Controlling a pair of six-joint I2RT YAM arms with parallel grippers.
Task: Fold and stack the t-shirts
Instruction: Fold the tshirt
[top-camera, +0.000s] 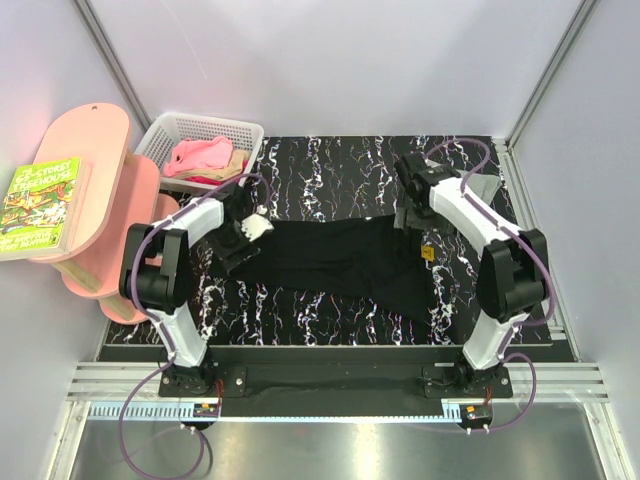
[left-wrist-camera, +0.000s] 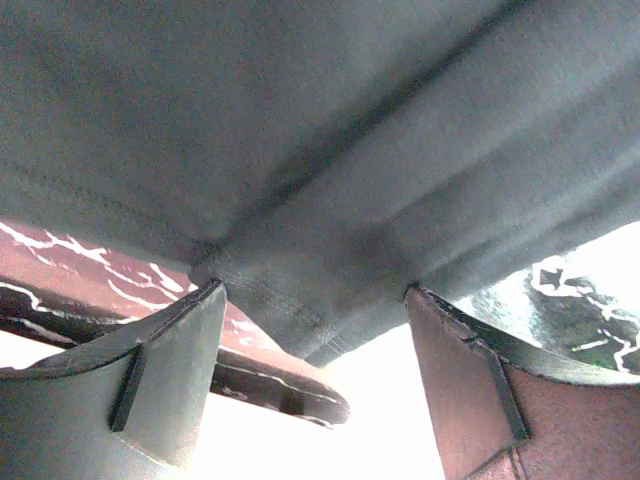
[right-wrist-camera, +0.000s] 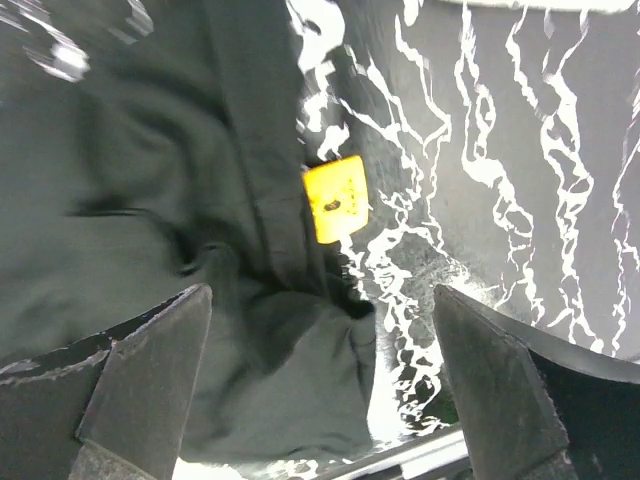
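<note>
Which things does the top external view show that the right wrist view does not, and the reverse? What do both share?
Only top external: the white basket holding a pink shirt, the pink shelf with a book, and the left gripper. Only right wrist: the right gripper close up, fingers wide apart over the cloth. Both: the black t-shirt, its yellow tag and the marbled mat.

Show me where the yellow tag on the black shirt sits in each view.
Top external: yellow tag at the black t-shirt's right end, right of centre.
Left wrist: not in it.
Right wrist: just above centre, on the shirt's edge.
Shared landmark: the black t-shirt, in all three views.
</note>
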